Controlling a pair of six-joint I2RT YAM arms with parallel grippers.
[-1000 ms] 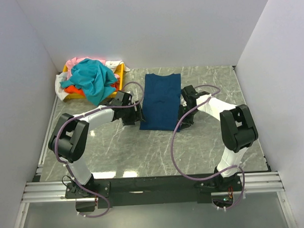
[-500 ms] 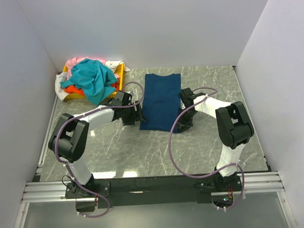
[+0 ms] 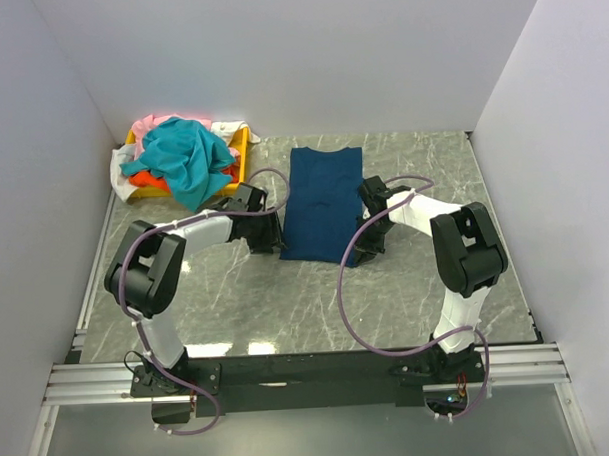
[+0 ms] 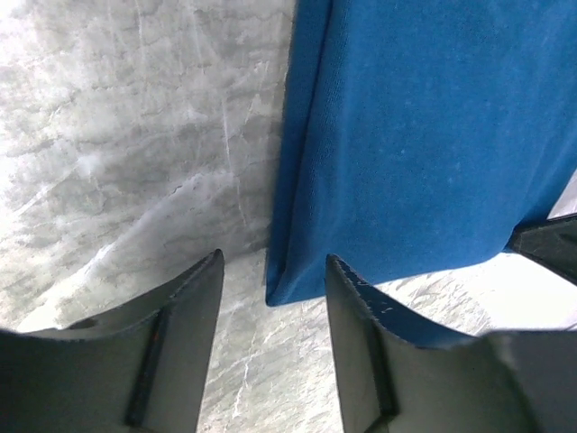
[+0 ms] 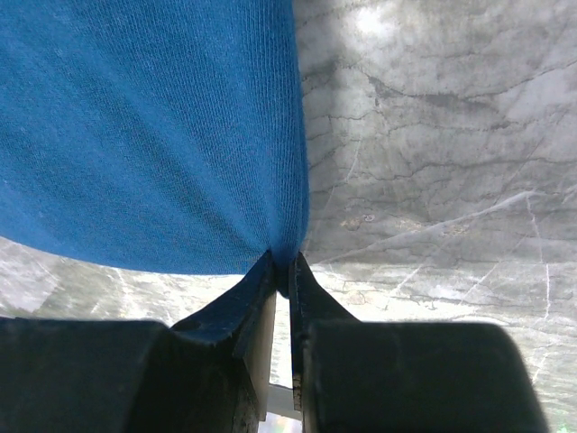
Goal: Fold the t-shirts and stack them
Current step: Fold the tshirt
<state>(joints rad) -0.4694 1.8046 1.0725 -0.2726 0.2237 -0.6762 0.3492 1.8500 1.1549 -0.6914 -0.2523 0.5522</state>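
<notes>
**Colleague:** Where's the shirt you're working on?

**Operator:** The navy blue t-shirt (image 3: 324,201) lies flat in the middle of the desk (image 3: 277,304). It is folded into a long strip running away from the arms. My right gripper (image 5: 284,262) has its fingers pressed together on the near right corner, and the cloth puckers where they pinch it. My left gripper (image 4: 273,262) is at the near left corner with its fingers spread. One finger is over bare marble and the other is over the blue cloth, and neither is clamping anything.

**Colleague:** Anything crowding you?

**Operator:** From overhead, the right arm's purple cable (image 3: 345,305) sags in a wide loop across the desk, just in front of the shirt's near edge. In the left wrist view I can see a dark piece of the other gripper at the far corner of the hem. The two arms bracket the strip from either side.

**Colleague:** And the rest?

**Operator:** The rest is heaped in the far left corner, well apart from the navy one. The teal t-shirt (image 3: 185,157) is on top, the orange t-shirt (image 3: 146,180) is under it, and the pink t-shirt (image 3: 157,121) is behind. The white t-shirt (image 3: 118,172) spills over the side of the yellow tray (image 3: 240,142). White walls (image 3: 42,147) close in on three sides.
</notes>
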